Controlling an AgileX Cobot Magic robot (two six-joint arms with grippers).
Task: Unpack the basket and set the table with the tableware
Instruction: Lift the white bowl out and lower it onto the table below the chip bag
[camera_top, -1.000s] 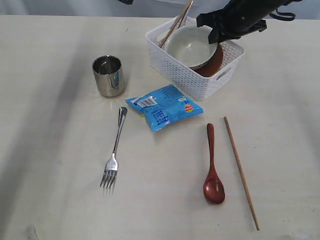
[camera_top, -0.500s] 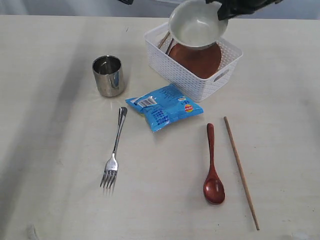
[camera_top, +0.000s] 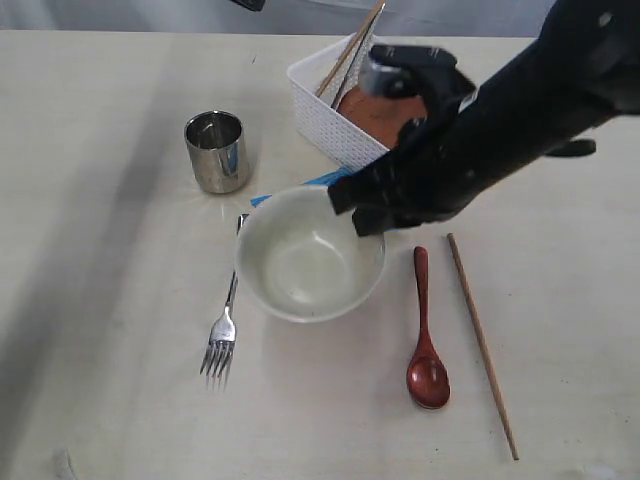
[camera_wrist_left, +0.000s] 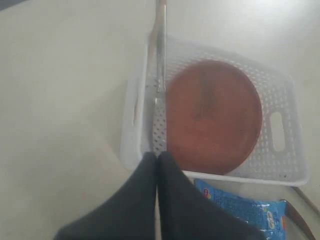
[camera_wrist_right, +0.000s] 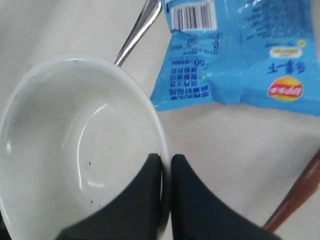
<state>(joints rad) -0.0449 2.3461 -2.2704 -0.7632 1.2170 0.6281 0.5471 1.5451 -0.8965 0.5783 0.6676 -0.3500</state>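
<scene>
The table (camera_top: 100, 400) carries everything, and the basket (camera_top: 320, 115) at its far edge serves as the marker. The right gripper (camera_top: 362, 212) reaches to the near side of the basket. Its jaws are closed down to the thickness of the bowl (camera_top: 305, 265) wall, one finger inside the rim and one outside. The bowl hangs from that pinch with its body stretching away from the basket, mouth up. Its foot is clear of the table.

This relation decides the set-down. The pinched rim overlaps the blue packet (camera_wrist_right: 240, 55) just in front of the basket. The bowl's left-arm edge covers the handle of the fork (camera_top: 222, 340), and the spoon (camera_top: 425, 340) lies just beside it on the other flank. Clear table probably lies further from the basket.

The brown plate (camera_top: 375, 115) sits in the basket, and a chopstick (camera_top: 350, 50) leans out over its far wall. The left gripper (camera_wrist_left: 157, 157) hovers above them, jaws pressed together and empty, so it is the nearer arm for both. The cup (camera_top: 216, 150) stands left of the basket, and another chopstick (camera_top: 482, 340) lies beside the spoon.
</scene>
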